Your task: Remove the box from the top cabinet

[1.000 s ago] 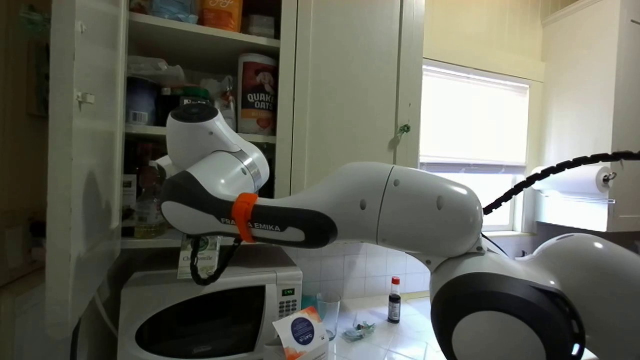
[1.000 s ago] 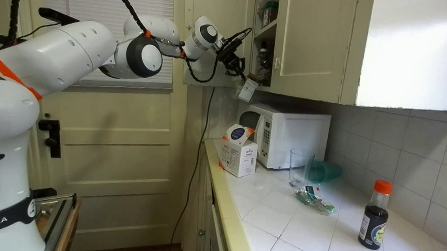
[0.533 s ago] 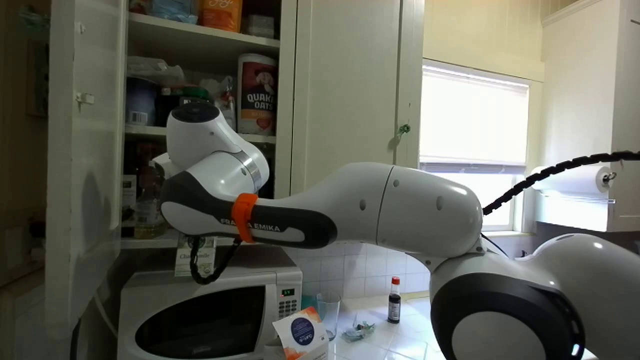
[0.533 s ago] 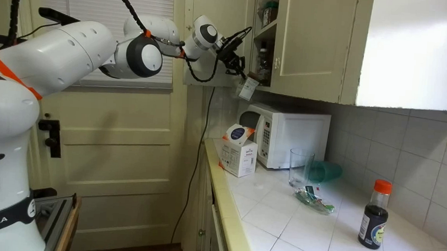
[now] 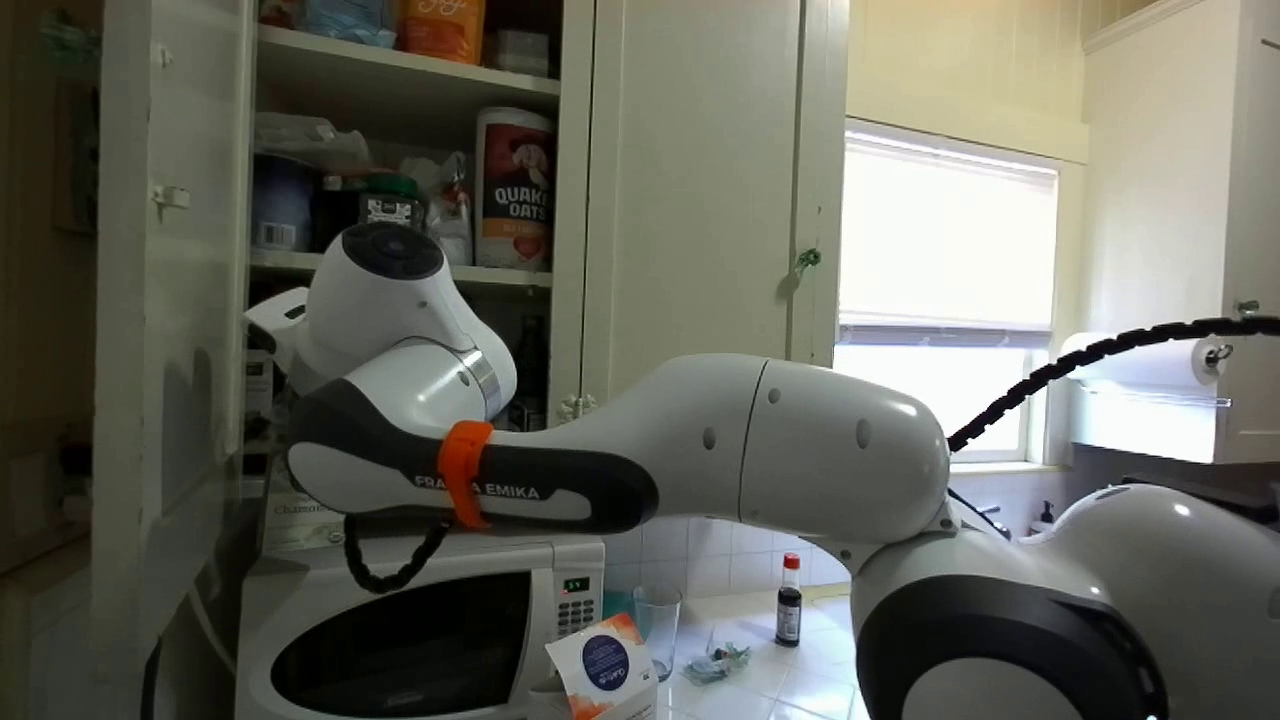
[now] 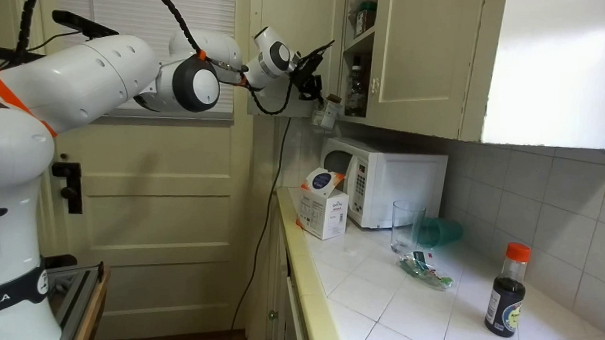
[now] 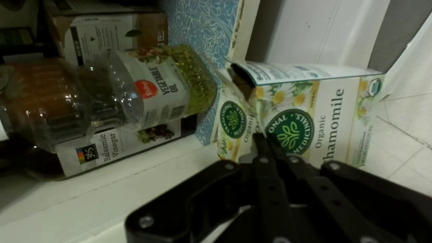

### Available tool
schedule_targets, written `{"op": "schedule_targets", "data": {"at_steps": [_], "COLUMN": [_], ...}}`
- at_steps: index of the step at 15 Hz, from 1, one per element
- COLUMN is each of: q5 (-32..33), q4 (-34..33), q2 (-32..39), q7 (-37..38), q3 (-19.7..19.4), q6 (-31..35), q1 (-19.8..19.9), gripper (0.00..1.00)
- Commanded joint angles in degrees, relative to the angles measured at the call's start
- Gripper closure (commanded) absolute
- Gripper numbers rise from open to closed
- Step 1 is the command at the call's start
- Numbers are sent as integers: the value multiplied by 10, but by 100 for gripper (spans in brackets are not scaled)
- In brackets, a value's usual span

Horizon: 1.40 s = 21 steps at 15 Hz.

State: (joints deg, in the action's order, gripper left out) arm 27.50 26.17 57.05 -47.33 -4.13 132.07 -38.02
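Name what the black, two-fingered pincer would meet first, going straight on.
The pincer would first press into the white-and-green cardboard chamomile box pinched at its tips; carried along, that might next meet the boxy white microwave, though depth is unclear.

Chamomile box [image 7: 325, 111], tilted, outside open cabinet [image 5: 574, 180]

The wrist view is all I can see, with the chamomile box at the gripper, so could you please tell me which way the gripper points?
Observer: In an exterior view, the gripper slants downward to the chamomile box.
Operator: Thank you; is anything standing on the counter?
Observer: Yes, in both exterior views a white-and-orange box stands in front of the microwave.
Operator: And higher in the cabinet?
Observer: In an exterior view, a Quaker Oats canister stands on a shelf there.
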Motion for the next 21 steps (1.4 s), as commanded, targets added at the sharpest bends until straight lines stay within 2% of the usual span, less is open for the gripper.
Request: {"op": "schedule_targets", "data": {"at_steps": [1,4,6,7,12,13,14,17,19,21], "q5": [-7,-4,-8,-8,-7,-5,18,38,35,18], "q4": [-12,-13,-18,-9,4,9,7,8,12,9], "q2": [20,31,39,27,19,13,10,7,8,17], "q7": [16,28,62,32,38,40,82,142,149,130], "q3": [-15,-23,-27,-22,-25,-29,-60,-92,-88,-66], "q6": [15,18,19,3,10,-13,-54,-129,-165,-187], "q1": [-3,-3,1,-1,-2,-5,-17,-40,-53,-62], "gripper": [100,100,100,100,100,100,100,100,100,100]}}
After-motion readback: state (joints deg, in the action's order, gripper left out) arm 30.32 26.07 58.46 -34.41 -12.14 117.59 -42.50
